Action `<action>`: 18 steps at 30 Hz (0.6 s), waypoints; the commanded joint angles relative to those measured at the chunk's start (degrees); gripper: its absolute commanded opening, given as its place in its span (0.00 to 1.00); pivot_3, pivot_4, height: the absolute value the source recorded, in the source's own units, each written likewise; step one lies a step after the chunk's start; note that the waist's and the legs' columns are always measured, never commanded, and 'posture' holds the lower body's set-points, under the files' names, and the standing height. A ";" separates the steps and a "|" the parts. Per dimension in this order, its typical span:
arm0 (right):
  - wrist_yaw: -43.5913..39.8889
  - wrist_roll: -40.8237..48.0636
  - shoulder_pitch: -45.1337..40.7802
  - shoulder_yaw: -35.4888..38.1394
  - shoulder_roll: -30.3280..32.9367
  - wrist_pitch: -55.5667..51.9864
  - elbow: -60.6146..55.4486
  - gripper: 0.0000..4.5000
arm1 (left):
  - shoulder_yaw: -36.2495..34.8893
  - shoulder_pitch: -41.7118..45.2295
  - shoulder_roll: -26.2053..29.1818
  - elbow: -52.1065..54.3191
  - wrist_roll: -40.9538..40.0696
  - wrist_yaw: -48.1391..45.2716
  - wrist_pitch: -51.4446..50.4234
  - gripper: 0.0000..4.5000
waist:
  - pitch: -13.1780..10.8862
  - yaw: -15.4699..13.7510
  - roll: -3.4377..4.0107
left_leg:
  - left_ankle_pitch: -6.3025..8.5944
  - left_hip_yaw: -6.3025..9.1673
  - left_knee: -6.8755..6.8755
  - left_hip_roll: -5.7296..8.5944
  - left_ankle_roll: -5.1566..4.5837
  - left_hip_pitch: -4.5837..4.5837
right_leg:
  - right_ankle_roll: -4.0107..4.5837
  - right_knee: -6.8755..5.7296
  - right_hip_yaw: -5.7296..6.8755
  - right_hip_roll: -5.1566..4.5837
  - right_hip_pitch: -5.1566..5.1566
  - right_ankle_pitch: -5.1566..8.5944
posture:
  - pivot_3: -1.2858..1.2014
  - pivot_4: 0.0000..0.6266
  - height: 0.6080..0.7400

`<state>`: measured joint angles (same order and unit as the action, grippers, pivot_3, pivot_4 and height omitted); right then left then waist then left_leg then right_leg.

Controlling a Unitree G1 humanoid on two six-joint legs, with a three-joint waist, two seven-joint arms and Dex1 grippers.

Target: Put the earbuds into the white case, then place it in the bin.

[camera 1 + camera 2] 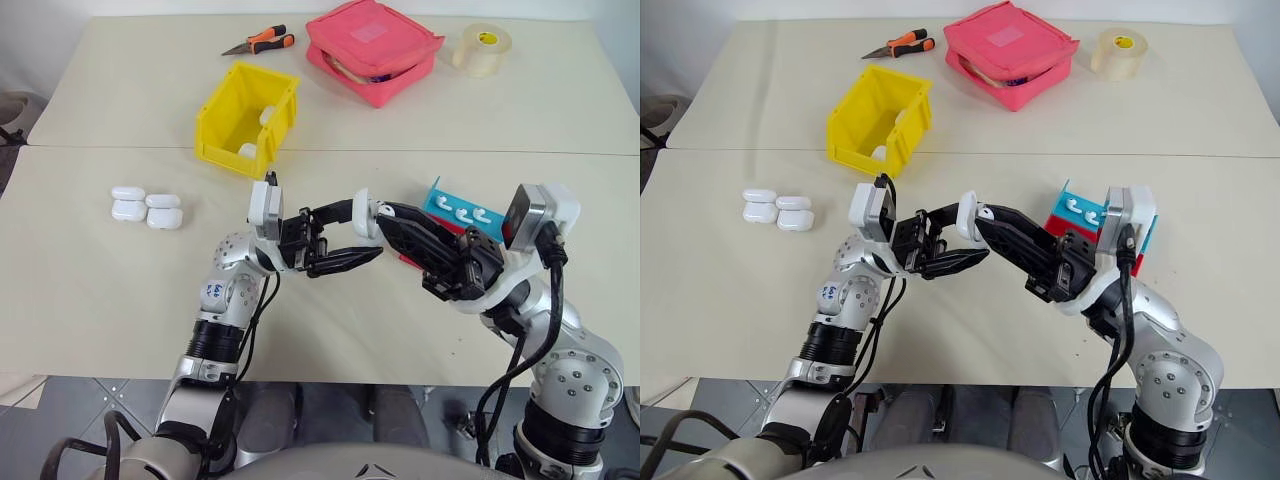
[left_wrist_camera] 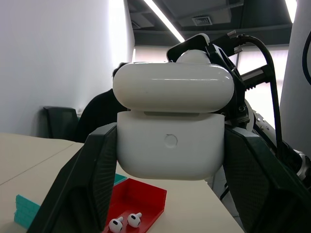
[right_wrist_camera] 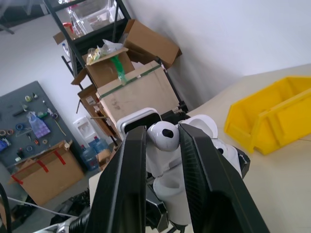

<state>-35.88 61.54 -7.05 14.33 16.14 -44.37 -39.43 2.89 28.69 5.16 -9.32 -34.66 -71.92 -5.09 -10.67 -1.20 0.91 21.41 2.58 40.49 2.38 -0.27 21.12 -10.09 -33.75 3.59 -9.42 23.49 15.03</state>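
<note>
My left gripper [image 2: 170, 138] is shut on the white case [image 2: 170, 155], which it holds above the table near the middle. The case's lid [image 2: 173, 90] is hinged open. My right gripper [image 3: 163, 132] comes in from the right and is shut on one small white earbud [image 3: 164, 137], right over the case's opening [image 1: 365, 214]. Several more earbuds [image 2: 124, 223] lie in the red-and-blue tray [image 1: 445, 200] on the right. The yellow bin [image 1: 225, 115] stands at the back left of centre, with white cases inside it.
Two open white cases [image 1: 146, 208] lie side by side on the left. At the back are a pink zip pouch [image 1: 372, 48], a tape roll [image 1: 482, 50] and orange-handled pliers [image 1: 260, 42]. A seam [image 1: 100, 147] runs across the tabletop under the bin.
</note>
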 commanded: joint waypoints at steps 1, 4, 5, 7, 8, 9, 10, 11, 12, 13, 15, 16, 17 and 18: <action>-0.37 -0.12 0.65 -0.89 1.51 2.84 0.09 0.20 | -0.58 0.65 -0.22 2.98 -1.45 0.60 -0.02 0.62 | 0.00 0.00 0.00 | 0.00 0.00 0.00 0.00 0.00 0.00 | 0.00 0.00 0.00 0.00 0.00 0.00 | 0.52 0.24 1.00; -0.50 -0.53 0.69 -1.93 2.45 4.33 1.27 0.20 | -0.59 0.36 -0.24 3.59 -1.52 1.00 -0.24 0.62 | 0.00 -0.02 -0.01 | 0.00 0.00 0.00 0.00 -0.01 0.00 | 0.00 0.00 0.00 0.00 0.00 0.00 | 0.52 0.24 1.00; -0.47 -0.75 0.69 -2.28 2.61 4.79 1.59 0.20 | -0.56 0.24 -0.24 3.82 -1.55 1.11 -0.29 0.62 | 0.00 0.01 -0.01 | 0.00 -0.01 0.00 0.00 -0.01 0.01 | 0.00 0.00 0.00 0.00 0.00 0.00 | 0.52 0.24 1.00; -0.56 -1.48 0.76 -3.22 2.95 5.61 2.19 0.20 | -0.52 0.01 -0.22 4.22 -1.56 1.28 -0.37 0.62 | 0.00 0.01 -0.01 | 0.00 -0.01 0.00 0.00 -0.01 0.00 | 0.00 0.00 0.00 0.00 0.00 0.00 | 0.52 0.24 1.00; -0.63 -1.77 0.84 -3.66 3.15 6.01 2.42 0.20 | -0.51 -0.07 -0.20 4.38 -1.55 1.37 -0.41 0.62 | 0.00 -0.01 -0.01 | 0.00 -0.01 0.00 0.00 -0.01 0.00 | 0.00 0.00 0.00 0.00 0.00 0.00 | 0.52 0.24 1.00; -0.80 -2.15 0.93 -4.20 3.33 6.40 2.68 0.20 | -0.54 -0.12 -0.18 4.50 -1.54 1.49 -0.43 0.62 | 0.00 0.00 -0.01 | 0.00 -0.01 0.00 0.00 -0.01 0.00 | 0.00 0.01 0.00 0.00 0.00 0.00 | 0.52 0.24 1.00; -0.93 -2.34 1.07 -4.57 3.52 6.77 2.83 0.20 | -0.54 -0.20 -0.19 4.64 -1.53 1.59 -0.45 0.62 | 0.00 0.00 -0.01 | 0.00 -0.01 0.00 0.00 -0.01 0.00 | 0.00 0.01 0.00 0.00 0.00 0.00 | 0.52 0.24 1.00; -0.98 -2.50 1.10 -4.99 3.62 7.11 2.98 0.20 | -0.57 -0.21 -0.16 4.68 -1.52 1.64 -0.44 0.62 | 0.00 -0.02 -0.01 | 0.00 -0.01 0.00 0.00 -0.01 0.00 | 0.00 0.00 0.00 0.00 0.00 0.00 | 0.52 0.24 1.00; -0.92 -2.55 1.05 -5.43 3.68 7.38 3.12 0.20 | -0.62 -0.19 -0.11 4.66 -1.53 1.64 -0.41 0.62 | 0.00 -0.03 -0.01 | 0.00 -0.01 0.00 0.00 -0.01 0.00 | 0.00 0.01 0.00 0.00 0.00 0.00 | 0.52 0.24 1.00; -0.97 -2.59 1.04 -5.96 3.84 7.57 3.21 0.20 | -0.66 -0.14 -0.12 4.61 -1.54 1.71 -0.37 0.62 | 0.00 -0.03 -0.01 | 0.00 0.00 0.00 0.00 -0.01 0.00 | 0.00 0.01 0.00 0.00 0.00 0.00 | 0.52 0.24 1.00; -1.40 -3.07 1.15 -6.99 4.45 7.89 3.36 0.20 | -0.67 -0.04 -0.19 4.46 -1.47 1.79 -0.18 0.62 | 0.00 -0.04 -0.01 | 0.00 -0.01 0.00 0.00 -0.01 0.00 | 0.00 0.01 0.00 0.00 0.00 0.00 | 0.52 0.24 1.00; -1.55 -3.29 1.22 -7.39 4.72 8.05 3.44 0.20 | -0.70 0.01 -0.22 4.39 -1.46 1.82 -0.11 0.62 | 0.00 -0.03 -0.01 | 0.00 0.00 0.00 0.00 -0.01 0.00 | 0.00 0.01 0.00 0.00 0.00 0.00 | 0.52 0.24 1.00; -0.85 -2.96 1.40 -7.65 5.31 7.21 3.71 0.20 | -0.73 0.07 -0.32 4.31 -1.43 1.87 0.00 0.62 | 0.00 -0.03 -0.01 | 0.00 -0.01 0.00 0.00 -0.01 0.00 | 0.00 0.01 0.00 0.00 0.00 0.00 | 0.52 0.24 1.00; -0.28 -2.66 1.53 -7.83 5.73 6.61 3.92 0.20 | -0.75 0.10 -0.38 4.26 -1.42 1.90 0.06 0.62 | 0.00 -0.04 -0.01 | 0.00 -0.01 0.00 0.00 -0.01 0.00 | 0.00 0.01 0.00 0.00 0.00 0.00 | 0.52 0.24 1.00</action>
<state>-36.69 58.54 -6.43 7.73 20.65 -36.20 -35.66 2.46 28.41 5.43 -7.53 -34.61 -70.14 -5.84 -10.66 -1.24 0.91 21.42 2.57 40.50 2.38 -0.28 21.13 -10.09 -33.75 3.59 -9.42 23.48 15.03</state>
